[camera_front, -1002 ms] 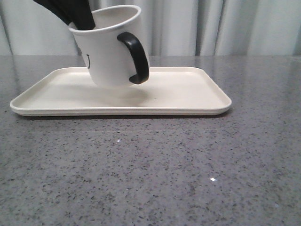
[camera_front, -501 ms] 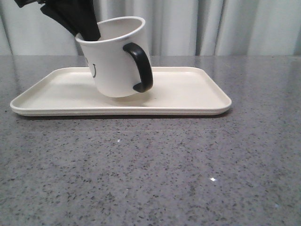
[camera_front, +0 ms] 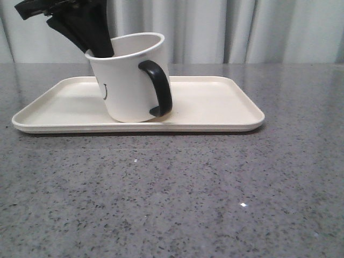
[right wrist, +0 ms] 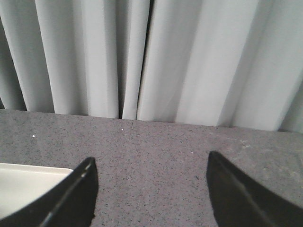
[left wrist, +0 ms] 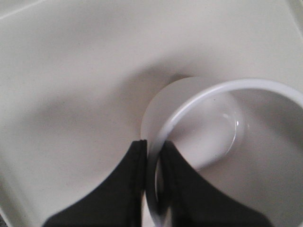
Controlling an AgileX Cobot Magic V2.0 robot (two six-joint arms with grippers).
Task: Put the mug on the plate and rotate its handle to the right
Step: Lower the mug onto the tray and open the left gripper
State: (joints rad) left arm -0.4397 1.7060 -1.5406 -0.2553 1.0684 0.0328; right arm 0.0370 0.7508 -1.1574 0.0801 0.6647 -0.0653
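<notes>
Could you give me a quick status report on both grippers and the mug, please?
Left gripper shut on mug rim. Right gripper open, holding nothing. Mug on plate, slightly tilted; handle faces front-right. Nothing in the way.

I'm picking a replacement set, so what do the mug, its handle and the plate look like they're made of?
The mug looks like glazed ceramic: white, smooth, with a glossy highlight inside in the left wrist view. Its handle is glossy black, likely the same glazed ceramic. The plate is cream with a duller sheen; it could be melamine, plastic or matte ceramic.
</notes>
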